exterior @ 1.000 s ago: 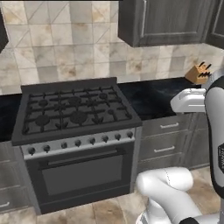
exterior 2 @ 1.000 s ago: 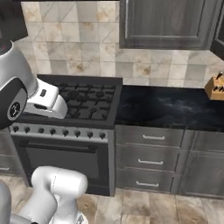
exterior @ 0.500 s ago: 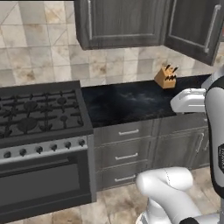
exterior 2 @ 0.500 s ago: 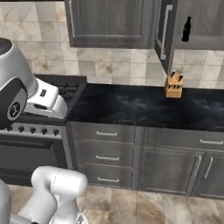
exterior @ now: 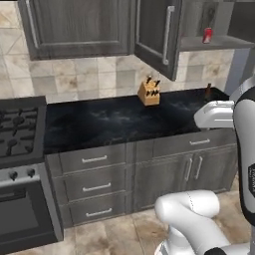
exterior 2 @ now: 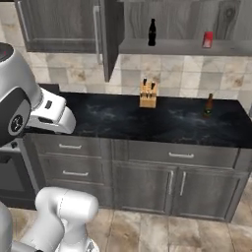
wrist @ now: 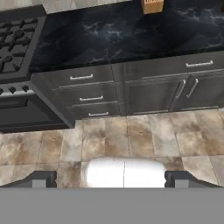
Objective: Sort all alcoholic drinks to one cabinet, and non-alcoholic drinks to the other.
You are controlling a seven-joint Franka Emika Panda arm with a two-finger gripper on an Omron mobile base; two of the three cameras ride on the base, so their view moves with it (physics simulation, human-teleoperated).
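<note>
Open upper cabinet shelf [exterior 2: 167,47]: small black contoured cola bottle [exterior 2: 152,32] and short red soda can [exterior 2: 208,39] stand well apart | black stone counter [exterior 2: 123,118]: slim green-brown bottle [exterior 2: 208,105] upright, right of wooden knife block [exterior 2: 147,93] | gripper [wrist: 112,180]: fingers spread wide, empty, over tiled floor [wrist: 144,140].

no readable text, no legible label on the bottles, the can or the stove
</note>
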